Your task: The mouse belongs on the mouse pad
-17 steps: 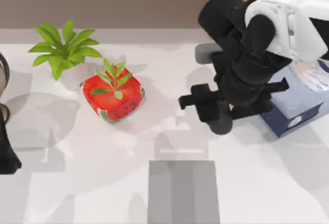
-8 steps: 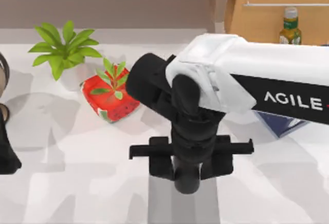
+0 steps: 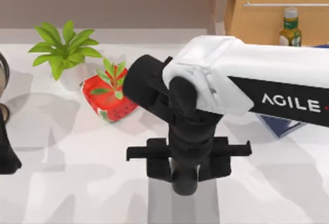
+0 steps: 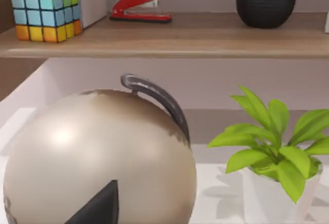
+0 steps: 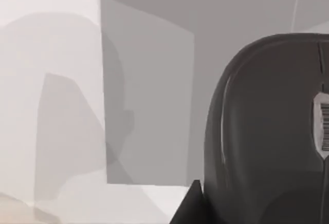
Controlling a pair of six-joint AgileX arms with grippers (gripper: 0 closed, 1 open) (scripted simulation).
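Note:
The grey mouse pad lies at the table's front centre. My right gripper hangs directly over its far edge, with the arm reaching in from the right. Seen from the right wrist, the dark mouse sits between the fingers, close to the camera and above the mouse pad. The gripper is shut on the mouse. From above, the arm hides the mouse. My left gripper is parked at the table's left edge, open.
A red strawberry-patterned planter and a leafy plant in a white pot stand at the back left. A dark blue box lies right of the arm, a bottle behind it. A beige globe is near the left wrist.
My right arm swung from the back right to above the mouse pad, carrying the mouse. Over the last half second it only edged slightly left. The left arm stayed still.

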